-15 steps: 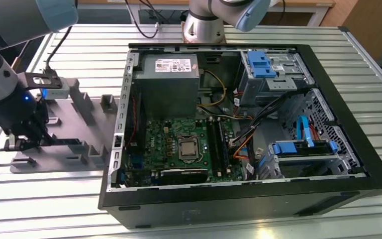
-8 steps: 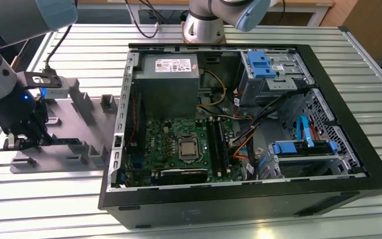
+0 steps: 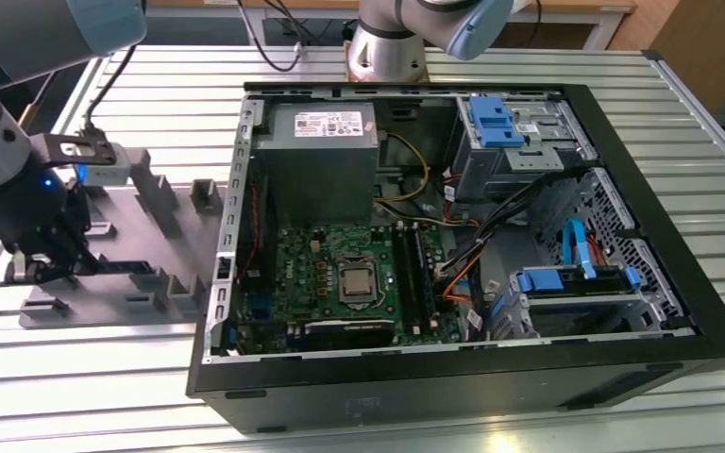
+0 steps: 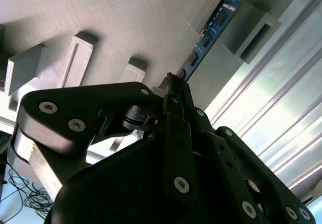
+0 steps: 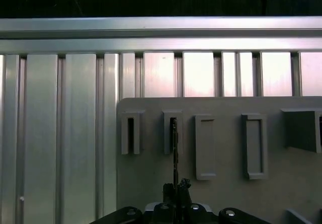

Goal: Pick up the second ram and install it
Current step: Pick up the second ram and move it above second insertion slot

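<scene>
At the exterior view's left, what lies beneath the arm? (Operator)

Your gripper hangs over a grey holder plate. The plate lies flat on the slatted metal counter, just beside the open computer case, and carries several raised slotted blocks. (Legend)

How do the jaws stand? (Operator)

They are closed on the second ram. In the second wrist view the blue stick, with its row of dark chips, runs out from between the tips of your gripper. Its far end meets a slotted block on the plate. (Legend)

Where is the stick in the first wrist view? (Operator)

There you see the ram edge-on, as a thin dark line. It rises from your gripper into a narrow slotted block of the plate. Whether it rests in the slot or is raised within it, you cannot tell. (Legend)

And the case? (Operator)

It lies open on the counter, well apart from the stick. Inside you see the grey power supply and, below it in the exterior view, the green motherboard with its processor socket. Long dark memory slots run just beside the socket, toward the exterior view's right. (Legend)
</scene>
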`<move>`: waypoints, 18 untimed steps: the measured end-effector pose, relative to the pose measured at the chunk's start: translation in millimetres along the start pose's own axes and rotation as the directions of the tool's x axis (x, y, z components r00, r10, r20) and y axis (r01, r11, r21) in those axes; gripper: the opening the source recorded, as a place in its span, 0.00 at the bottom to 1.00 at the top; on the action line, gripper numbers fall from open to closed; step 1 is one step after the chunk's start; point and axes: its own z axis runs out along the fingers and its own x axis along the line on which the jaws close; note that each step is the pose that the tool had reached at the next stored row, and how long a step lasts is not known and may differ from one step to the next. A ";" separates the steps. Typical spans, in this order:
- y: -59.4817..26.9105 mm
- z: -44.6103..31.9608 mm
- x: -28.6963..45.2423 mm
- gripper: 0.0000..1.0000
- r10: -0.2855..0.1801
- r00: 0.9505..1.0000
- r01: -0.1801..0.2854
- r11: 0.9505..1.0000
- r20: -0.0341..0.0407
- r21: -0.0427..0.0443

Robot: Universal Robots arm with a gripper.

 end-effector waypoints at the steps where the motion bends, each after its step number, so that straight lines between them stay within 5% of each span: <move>1: 0.0 -0.5 0.0 0.14 0.000 1.000 0.000 1.000 0.000 0.000; 18: 0.2 -7.3 -0.1 0.14 0.000 1.000 0.000 1.000 0.000 0.000</move>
